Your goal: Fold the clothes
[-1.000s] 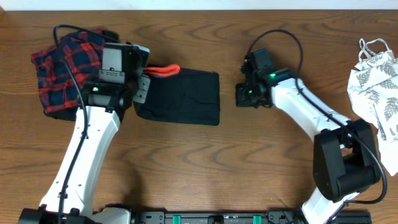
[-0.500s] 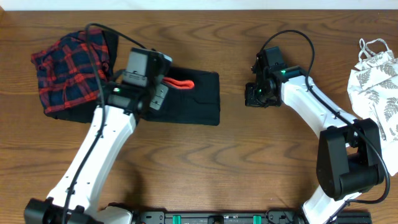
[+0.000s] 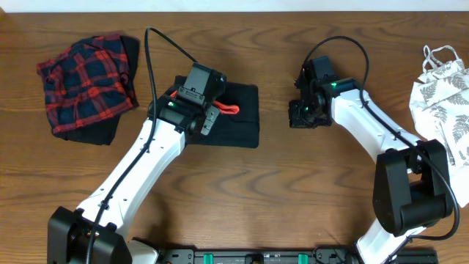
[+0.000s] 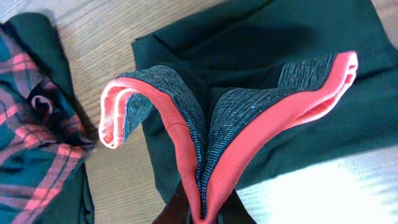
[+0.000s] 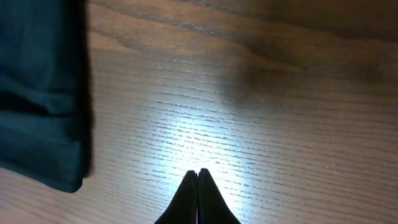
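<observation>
Black leggings (image 3: 240, 125) lie folded into a compact rectangle near the middle of the wooden worktop (image 3: 293, 205). Their grey-and-coral-red waistband (image 4: 249, 118) is lifted off the folded fabric. The left end effector (image 4: 200, 214) is clamped shut on it, and the band is doubled at the pinch. From there, in the left wrist view, one loop rises to the left and one to the right above the dark cloth.

The right end effector (image 5: 198, 186) is closed on nothing, its two fingers pressed together over bare wood. It sits just beside the right edge of the leggings, and I cannot tell whether it touches the surface.

A red-navy plaid piece (image 3: 84, 84) lies crumpled at the far left of the worktop, with some dark fabric under and beside it. It is close to the leggings' left edge; whether the two touch is unclear.

A white leaf-print top (image 3: 443, 103) lies bunched at the far right edge, right beside the right arm and partly cut off by the overhead frame.
</observation>
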Available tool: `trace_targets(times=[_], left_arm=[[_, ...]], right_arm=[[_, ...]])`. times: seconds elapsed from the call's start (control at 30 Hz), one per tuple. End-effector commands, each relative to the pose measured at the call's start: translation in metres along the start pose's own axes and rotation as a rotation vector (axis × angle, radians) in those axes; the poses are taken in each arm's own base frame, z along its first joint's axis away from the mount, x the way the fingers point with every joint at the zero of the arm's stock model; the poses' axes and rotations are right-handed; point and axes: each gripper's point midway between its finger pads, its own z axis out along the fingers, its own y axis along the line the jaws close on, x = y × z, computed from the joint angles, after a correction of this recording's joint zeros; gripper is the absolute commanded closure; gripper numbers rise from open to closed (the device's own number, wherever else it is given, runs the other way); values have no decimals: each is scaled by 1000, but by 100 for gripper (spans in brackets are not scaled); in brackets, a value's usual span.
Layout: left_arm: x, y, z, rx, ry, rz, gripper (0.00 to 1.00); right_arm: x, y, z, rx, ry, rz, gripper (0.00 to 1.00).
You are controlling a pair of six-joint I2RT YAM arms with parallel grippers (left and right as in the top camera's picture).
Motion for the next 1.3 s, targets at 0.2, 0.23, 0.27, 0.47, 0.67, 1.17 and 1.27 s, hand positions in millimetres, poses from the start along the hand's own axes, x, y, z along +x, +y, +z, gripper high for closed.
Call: trace_targets(times=[0.2, 0.23, 0.27, 0.47, 0.67, 1.17, 1.27], left_arm=[[-26, 7, -9, -29, -91, -231, 94], [-27, 8, -10, -28, -99, -254, 94], [-29, 8, -10, -28, -103, -274, 94], [-36, 8, -11, -25, -132, -307, 94], [-46, -10, -18, 1, -167, -256, 94], [-63, -22, -38, -58, -225, -223, 94], [-61, -18, -38, -77, -219, -222, 94]], right_arm=[[5, 9, -1, -25, 10, -48, 99], [6, 11, 0, -26, 12, -53, 99], [6, 12, 0, -27, 12, -57, 99], [0, 32, 3, -47, -30, -116, 99], [-9, 37, 3, -45, -71, -129, 99], [-7, 35, 11, -51, -85, -133, 99], [-14, 37, 16, -64, -128, -141, 99]])
